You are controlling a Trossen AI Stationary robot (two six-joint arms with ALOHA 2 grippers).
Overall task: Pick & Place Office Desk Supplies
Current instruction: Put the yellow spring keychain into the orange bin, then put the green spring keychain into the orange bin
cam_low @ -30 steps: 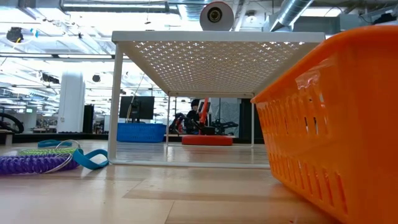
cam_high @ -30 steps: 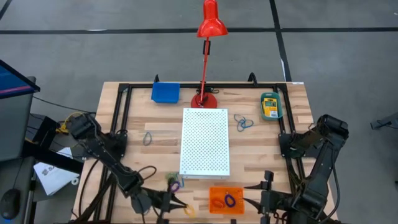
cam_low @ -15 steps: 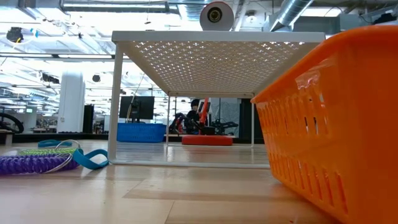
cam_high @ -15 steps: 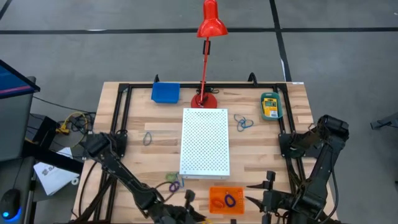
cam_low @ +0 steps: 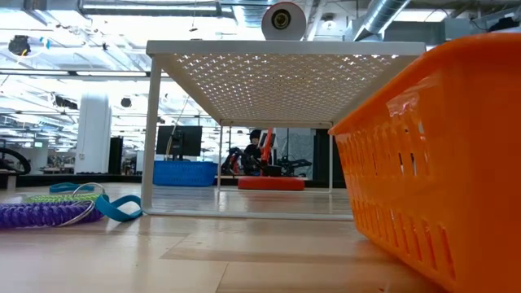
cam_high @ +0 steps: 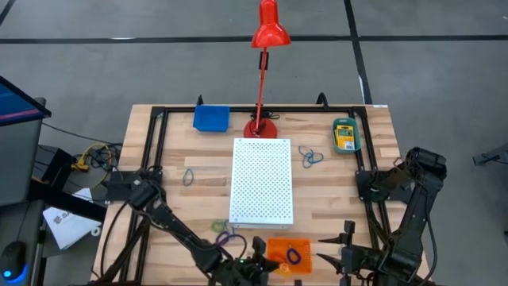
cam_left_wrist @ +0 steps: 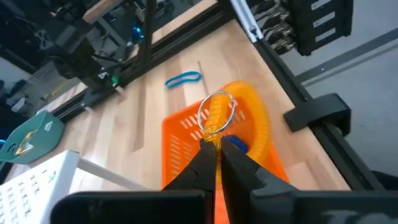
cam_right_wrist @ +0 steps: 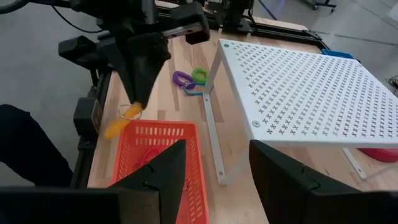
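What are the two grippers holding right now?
Left gripper: shut on the orange coil, above the orange tray.
Right gripper: open, holding nothing.

Two dark, jointed robot arms.
Left arm (cam_high: 163, 218) and right arm (cam_high: 409, 199): black housings, bulky rounded joints, loose black cables alongside.

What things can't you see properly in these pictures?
- Teal tray, high view: contents too small to read.
- Left gripper, high view: cut off by the bottom edge.
- Orange tray, low view: inside hidden by its own wall.
- Orange coil, left wrist view: lower end hidden behind the fingers.
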